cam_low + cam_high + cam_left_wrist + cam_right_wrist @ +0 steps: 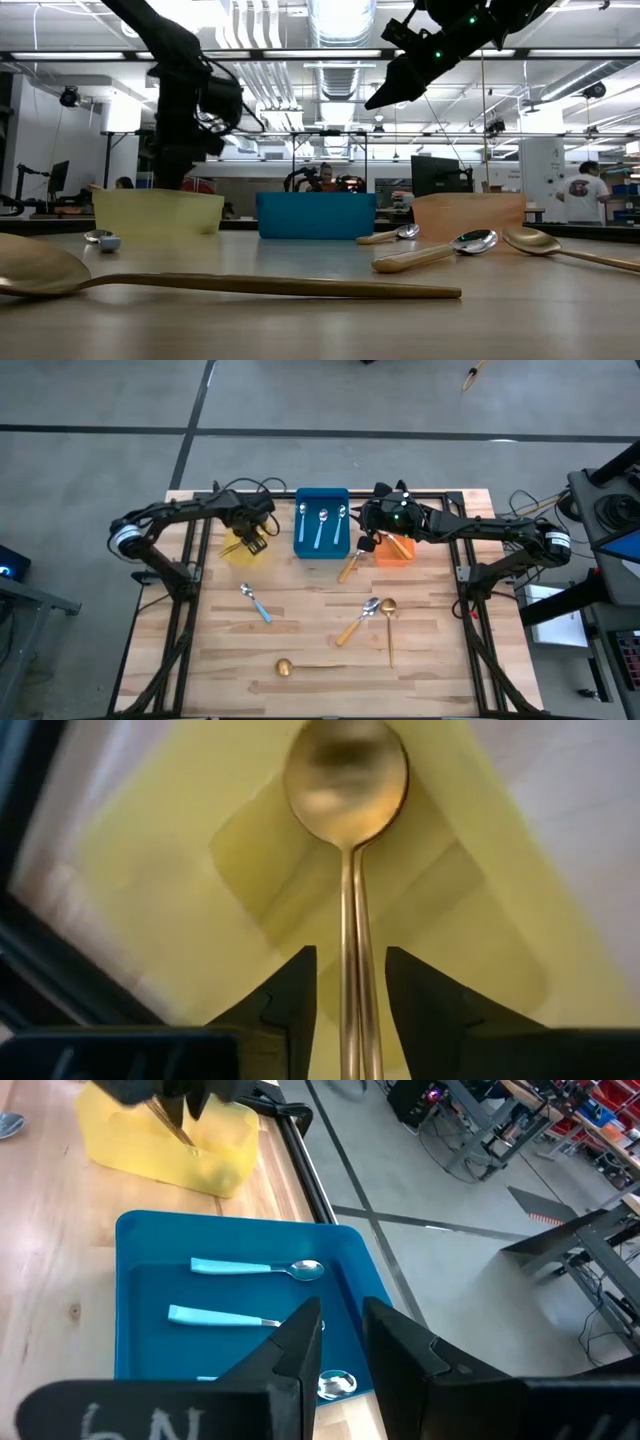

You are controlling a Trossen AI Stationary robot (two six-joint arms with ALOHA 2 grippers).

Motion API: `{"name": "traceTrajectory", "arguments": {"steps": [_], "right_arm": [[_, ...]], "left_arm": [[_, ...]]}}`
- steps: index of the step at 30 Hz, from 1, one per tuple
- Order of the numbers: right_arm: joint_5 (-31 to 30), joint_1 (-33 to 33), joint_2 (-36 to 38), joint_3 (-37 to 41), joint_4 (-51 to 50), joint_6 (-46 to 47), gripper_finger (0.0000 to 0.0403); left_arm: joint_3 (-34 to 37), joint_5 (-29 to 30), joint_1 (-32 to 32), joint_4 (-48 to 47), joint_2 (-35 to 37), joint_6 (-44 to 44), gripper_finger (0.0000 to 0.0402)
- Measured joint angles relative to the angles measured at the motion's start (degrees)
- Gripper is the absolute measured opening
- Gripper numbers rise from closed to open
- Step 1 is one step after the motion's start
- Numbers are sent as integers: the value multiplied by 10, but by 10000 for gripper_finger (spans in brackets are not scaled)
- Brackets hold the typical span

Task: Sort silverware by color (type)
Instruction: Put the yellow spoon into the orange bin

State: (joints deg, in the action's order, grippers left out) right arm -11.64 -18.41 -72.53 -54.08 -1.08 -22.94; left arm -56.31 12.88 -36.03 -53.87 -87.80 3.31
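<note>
From above, a wooden bench [320, 650] carries three bins along its far edge: a yellow bin [243, 550] on the left, a blue bin [322, 522] in the middle and an orange bin [394, 549] on the right. The left gripper [252, 540] hangs over the yellow bin, and the right gripper [368, 543] sits between the blue and orange bins. Three blue-handled spoons [321, 526] lie in the blue bin. Loose on the bench are one more blue-handled spoon [255, 603], an orange-handled spoon [348, 565] just in front of the blue bin, a second orange-handled spoon [356, 624] near the middle, a gold spoon [389, 628] beside it, and another gold spoon [310, 667] close to the near edge. From bench height, that nearest gold spoon [200, 283] stretches across the foreground, with the three bins in a row behind it and people showing in the room beyond. The left wrist view shows two gold spoons [350, 840] over the yellow bin [150, 880], their thin handles running between the gripper's fingers [290, 990], which stand a little apart with a sliver of space on each side of the handles. The right wrist view looks down on the blue bin [150, 1370]; the right gripper's [340, 1350] fingers stand narrowly apart, with the bowl of a spoon in the bin visible between them.
</note>
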Motion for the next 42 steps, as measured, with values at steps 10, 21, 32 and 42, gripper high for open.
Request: {"name": "traceTrajectory", "arguments": {"steps": [10, 21, 32, 42], "right_arm": [[0, 0, 0, 0, 1, 54, 68], [1, 7, 0, 0, -42, 253, 68], [77, 51, 0, 0, -76, 420, 68], [80, 116, 0, 0, -101, 539, 68]], "left_arm": [[33, 1, 95, 77, 213, 99, 103], [212, 1, 279, 455, 401, 52, 102], [252, 1, 296, 553, 408, -29, 102], [251, 1, 296, 562, 383, -68, 102]]}}
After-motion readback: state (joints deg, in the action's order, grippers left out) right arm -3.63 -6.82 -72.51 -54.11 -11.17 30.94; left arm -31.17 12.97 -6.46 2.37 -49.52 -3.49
